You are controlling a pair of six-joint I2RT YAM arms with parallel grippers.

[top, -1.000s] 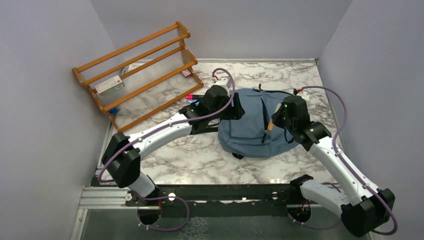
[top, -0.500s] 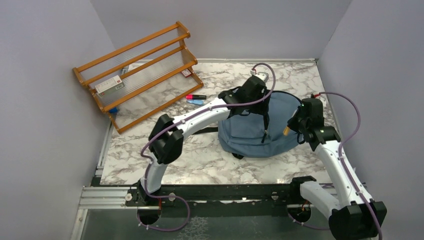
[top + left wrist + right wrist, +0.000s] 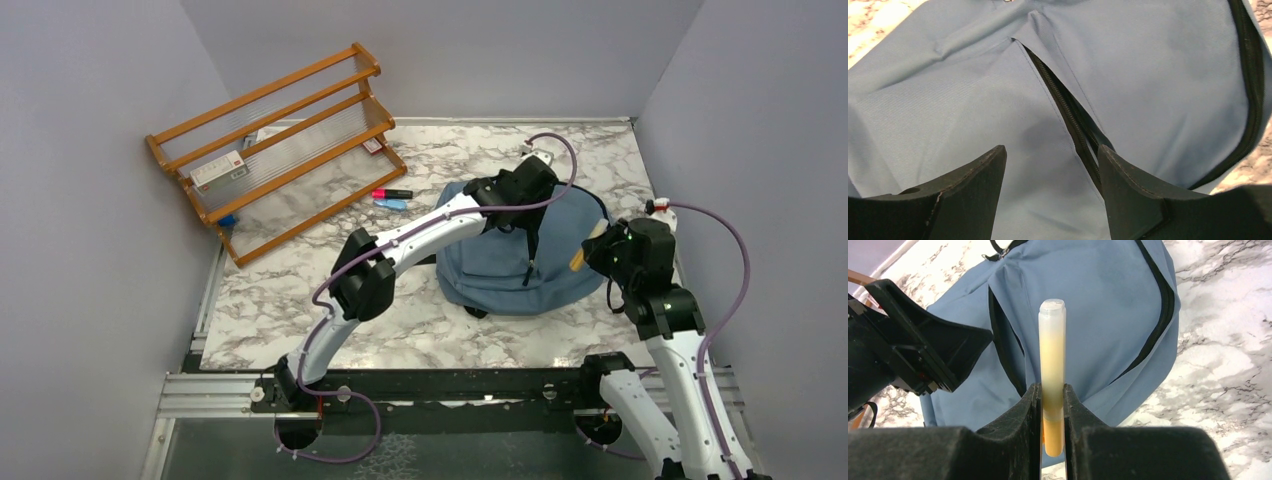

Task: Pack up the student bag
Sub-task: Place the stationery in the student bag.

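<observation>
- The backpack lies flat on the table, right of centre. The left arm hides its far part, and nothing can be made out through the narrow zipper gap.
- The left gripper hovers just above the zipper, jaws spread and empty.
- The right gripper is clamped on an orange pen by the backpack's right edge.
- A wooden rack holds a small box; a red pen lies between rack and backpack.
</observation>
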